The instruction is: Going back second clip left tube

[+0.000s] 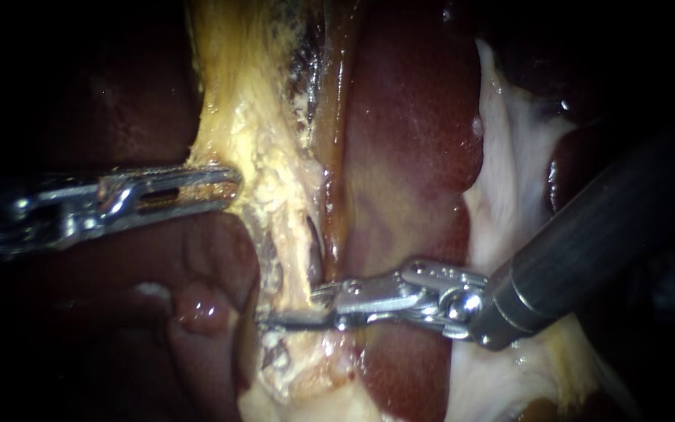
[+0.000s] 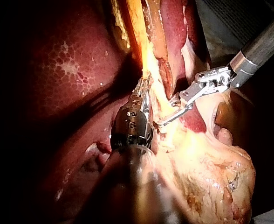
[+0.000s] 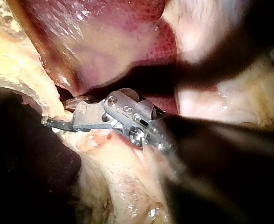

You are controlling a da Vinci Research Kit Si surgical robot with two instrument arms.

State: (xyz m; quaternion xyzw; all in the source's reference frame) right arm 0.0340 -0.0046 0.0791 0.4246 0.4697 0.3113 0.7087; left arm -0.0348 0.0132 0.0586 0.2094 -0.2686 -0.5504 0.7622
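Note:
My left instrument [image 1: 228,185] reaches in from the left, its jaws shut on the edge of a yellow fatty band [image 1: 263,156] that runs down the middle. Lower down, the band narrows to a pale tube [image 1: 287,270] beside a dark slit. My right instrument [image 1: 275,312] comes in from the upper right. Its jaws are open, a narrow gap between them, with their tips at the tube's lower end. I cannot make out a clip. The left wrist view shows the left instrument [image 2: 144,86] on the band and the right instrument [image 2: 167,114] beside it. In the right wrist view, the right instrument's [image 3: 58,116] tips lie against yellow tissue.
Dark red liver [image 1: 408,141] lies just right of the band. Pale white tissue [image 1: 509,156] spreads behind the right instrument's shaft [image 1: 587,234]. Pink rounded lobes [image 1: 205,305] sit under the left instrument. The far left and the corners are dark.

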